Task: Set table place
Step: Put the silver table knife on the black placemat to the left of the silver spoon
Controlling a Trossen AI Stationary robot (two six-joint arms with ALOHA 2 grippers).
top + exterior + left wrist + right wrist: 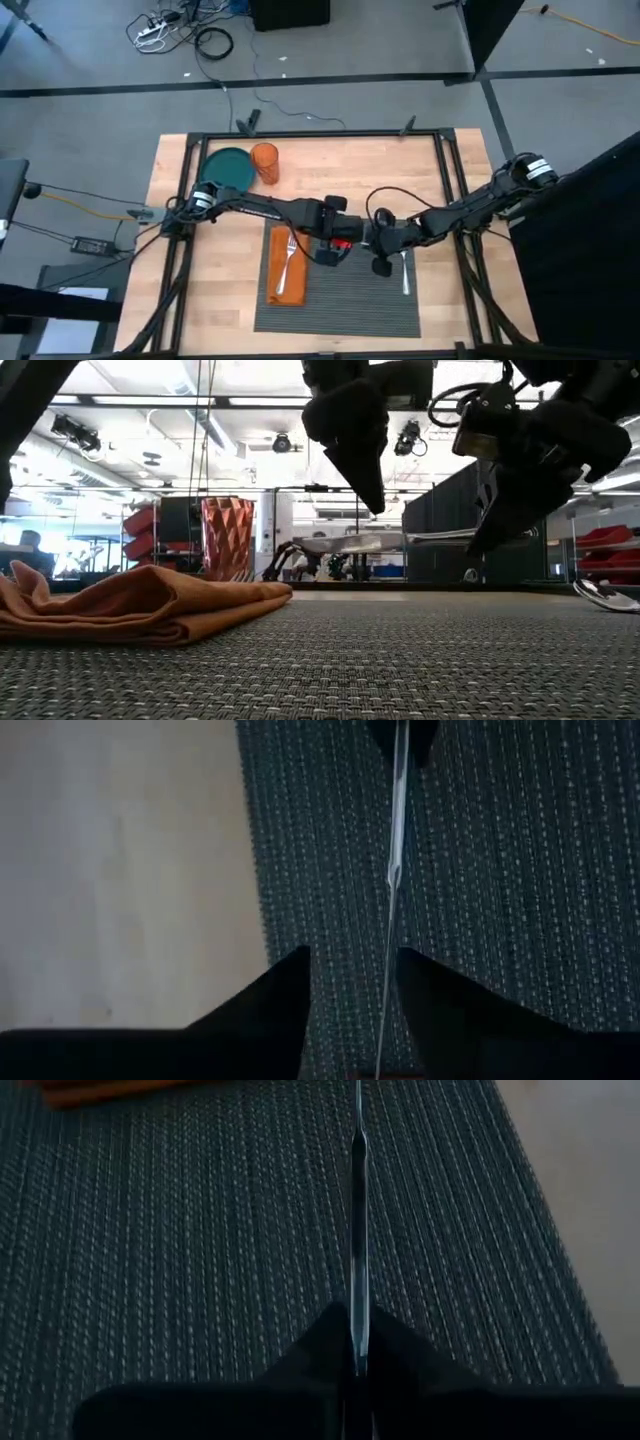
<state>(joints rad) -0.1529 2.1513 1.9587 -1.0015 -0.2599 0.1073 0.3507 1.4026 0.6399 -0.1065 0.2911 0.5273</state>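
Knife handover above the placemat (pixel 340 290)

The right gripper (pixel 357 1342) is clamping one end of a knife (pixel 400 540), holding it level above the mat's middle. The left gripper (pixel 352 982) is straddling the other end, fingers parted, not yet gripping. The knife's long axis is running gripper to gripper. No writing is readable.

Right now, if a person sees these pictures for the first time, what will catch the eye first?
First, the two dark arms meeting over the grey placemat in the middle of the table: the right gripper is shut on a thin knife held level above the mat, and the left gripper is open around the knife's other end. Next, the orange napkin with a fork on the mat's left part.
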